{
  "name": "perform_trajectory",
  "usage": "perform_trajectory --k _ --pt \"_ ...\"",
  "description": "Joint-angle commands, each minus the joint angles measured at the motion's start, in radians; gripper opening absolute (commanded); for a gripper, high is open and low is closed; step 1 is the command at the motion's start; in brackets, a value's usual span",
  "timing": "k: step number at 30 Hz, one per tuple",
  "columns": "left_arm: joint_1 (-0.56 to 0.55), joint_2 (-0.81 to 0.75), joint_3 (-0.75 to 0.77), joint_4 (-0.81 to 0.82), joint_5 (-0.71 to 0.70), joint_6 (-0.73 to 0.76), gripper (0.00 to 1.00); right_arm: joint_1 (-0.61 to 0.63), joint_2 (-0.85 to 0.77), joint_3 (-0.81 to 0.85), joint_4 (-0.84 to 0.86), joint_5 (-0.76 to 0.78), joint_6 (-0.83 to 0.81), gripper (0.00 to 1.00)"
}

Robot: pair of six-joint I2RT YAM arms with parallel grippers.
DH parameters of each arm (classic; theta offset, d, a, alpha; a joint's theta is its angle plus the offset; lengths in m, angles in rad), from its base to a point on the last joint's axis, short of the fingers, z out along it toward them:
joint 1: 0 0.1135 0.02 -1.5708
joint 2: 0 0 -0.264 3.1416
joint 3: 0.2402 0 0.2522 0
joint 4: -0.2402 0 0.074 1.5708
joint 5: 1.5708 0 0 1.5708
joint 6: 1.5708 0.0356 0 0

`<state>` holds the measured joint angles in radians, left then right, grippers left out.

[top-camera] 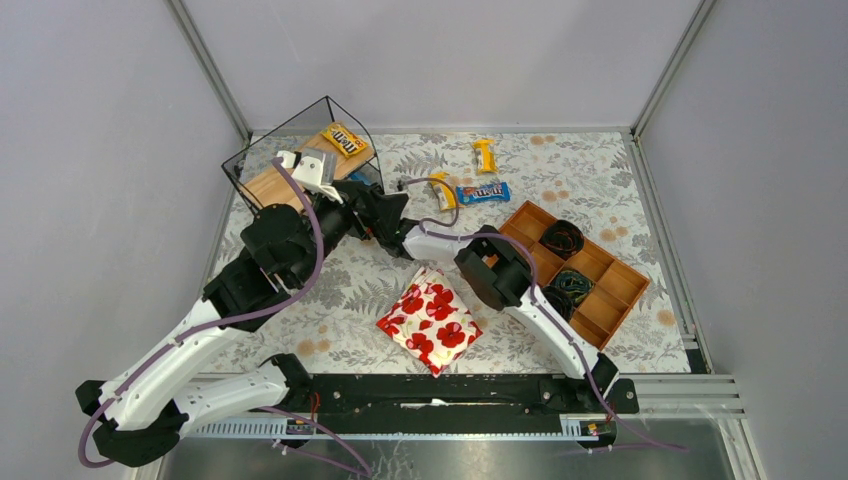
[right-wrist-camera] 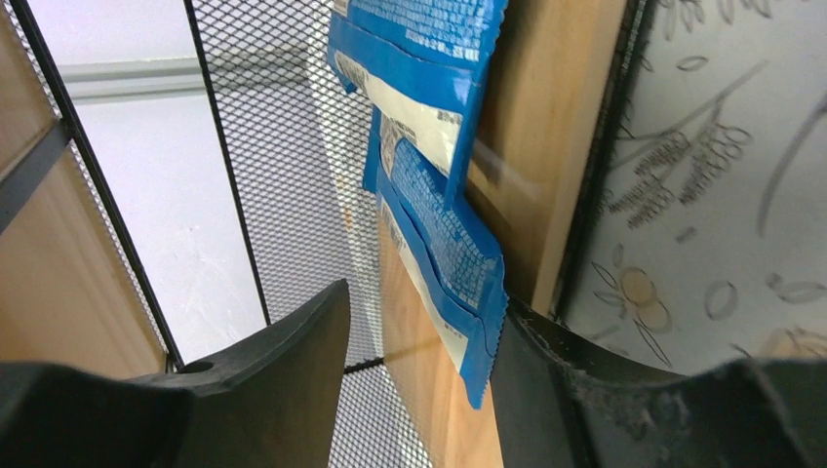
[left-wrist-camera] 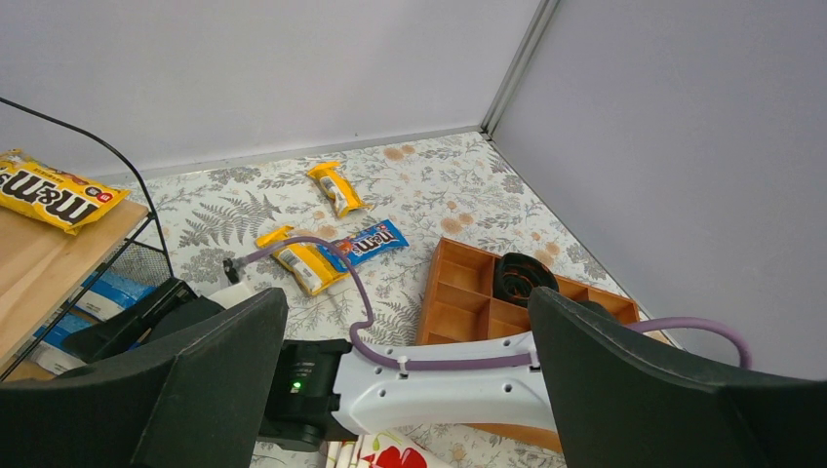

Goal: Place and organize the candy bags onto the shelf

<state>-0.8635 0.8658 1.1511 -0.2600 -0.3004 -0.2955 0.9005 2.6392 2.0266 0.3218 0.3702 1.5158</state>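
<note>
My right pincer [right-wrist-camera: 421, 307] is spread inside the shelf's [top-camera: 268, 185] lower level, one finger on each side of a blue bag [right-wrist-camera: 439, 244] that lies on the lower board. The bag's edge seems to touch one finger, though I cannot be sure. A second blue bag [right-wrist-camera: 419, 58] overlaps it further in. My left pincer [left-wrist-camera: 410, 307] is spread wide beside the shelf and grips nothing. A yellow bag [top-camera: 344, 140] lies on the top board. On the table [top-camera: 600, 170] lie a far yellow bag [top-camera: 485, 155], a near yellow bag [top-camera: 443, 190] and a loose blue bag [top-camera: 483, 192], the last two touching.
</note>
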Motion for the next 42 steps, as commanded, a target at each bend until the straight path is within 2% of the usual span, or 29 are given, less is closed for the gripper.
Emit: perform_trajectory --k 1,13,20,24,35,42 --pt "-0.005 -0.002 0.000 0.050 -0.009 0.001 0.99 -0.011 -0.097 -0.129 -0.034 -0.043 -0.046 0.60" --pt "-0.002 0.004 -0.002 0.053 -0.002 -0.001 0.99 -0.047 -0.148 -0.242 0.013 -0.129 -0.051 0.60" --pt "-0.003 0.003 -0.002 0.053 0.000 -0.002 0.99 -0.046 -0.216 -0.352 0.080 -0.127 -0.071 0.56" --pt "-0.003 0.005 0.000 0.052 0.004 -0.003 0.99 -0.047 -0.225 -0.389 0.147 -0.134 -0.085 0.46" --pt "-0.003 0.007 -0.001 0.053 0.005 -0.004 0.99 -0.052 -0.179 -0.331 0.187 -0.160 -0.085 0.17" --pt "-0.003 0.007 -0.002 0.053 0.005 -0.004 0.99 -0.058 -0.134 -0.252 0.174 -0.171 -0.090 0.09"
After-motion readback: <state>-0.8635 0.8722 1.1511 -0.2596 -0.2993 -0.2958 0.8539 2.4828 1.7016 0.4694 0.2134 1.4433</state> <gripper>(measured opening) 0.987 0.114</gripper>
